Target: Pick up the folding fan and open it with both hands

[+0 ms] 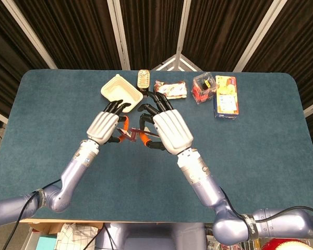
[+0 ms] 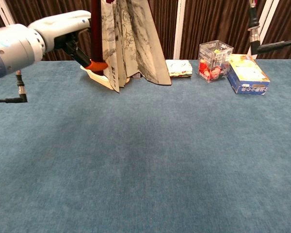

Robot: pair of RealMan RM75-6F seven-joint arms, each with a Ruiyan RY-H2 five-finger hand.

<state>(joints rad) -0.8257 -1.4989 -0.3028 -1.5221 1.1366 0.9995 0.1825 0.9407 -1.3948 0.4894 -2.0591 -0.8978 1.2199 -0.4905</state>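
Orange-tipped fingers [image 2: 96,64] of left hand [image 1: 105,126] pinching dark red guard stick of folding fan [image 2: 128,43]; right hand [image 1: 170,130] curled round other side, palm down, exact contact hidden under hand in head view. Fan held in air over mid tabletop [image 2: 150,165], toward far edge, hanging pleats-down. Step: opening phase, fan only partly spread, narrow wedge. Next prob. needs hands pulled apart. Fan: stiff folded paper, ink-painted, lacquer-look rigid guard. Along far edge: cream shallow tray [image 1: 121,91], matte; clear hard plastic box [image 2: 215,60]; blue carton [image 2: 247,74], glossy. Table cover teal, felt-like.
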